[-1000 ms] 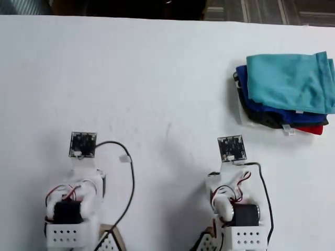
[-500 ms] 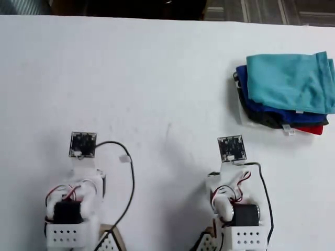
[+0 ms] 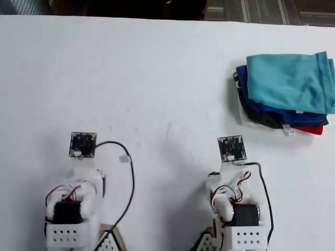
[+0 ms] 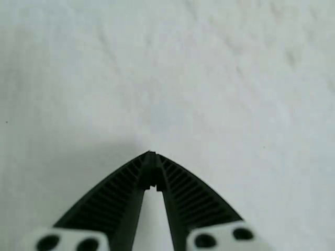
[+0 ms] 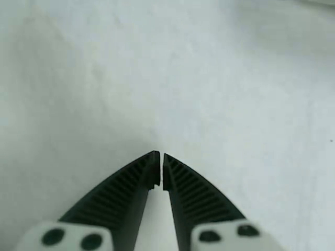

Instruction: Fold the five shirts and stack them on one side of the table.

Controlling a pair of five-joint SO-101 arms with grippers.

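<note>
While both of my claws sit closed on nothing, the left claw with its tips touching and the right claw with only a hairline gap, each just above bare tabletop, the work looks nearly or fully done; the stack of shirts lies at the far right side, well apart from both arms.

What worries me is the stack itself. The layers are staggered rather than squared; the teal shirt on top sits shifted off the blue shirt, with the black shirt and the red shirt poking out along the near edge. If I go back to tidy it, a closing claw could pinch two layers at once, drag the top shirt and undo its fold.

I count four colours for certain; a pale strip under the left edge may be the fifth shirt, but against the white surface I cannot tell, so I could wrongly judge the job finished.

The black cable looping beside my left arm lies loose on the surface; a wide swing might snag it.
</note>
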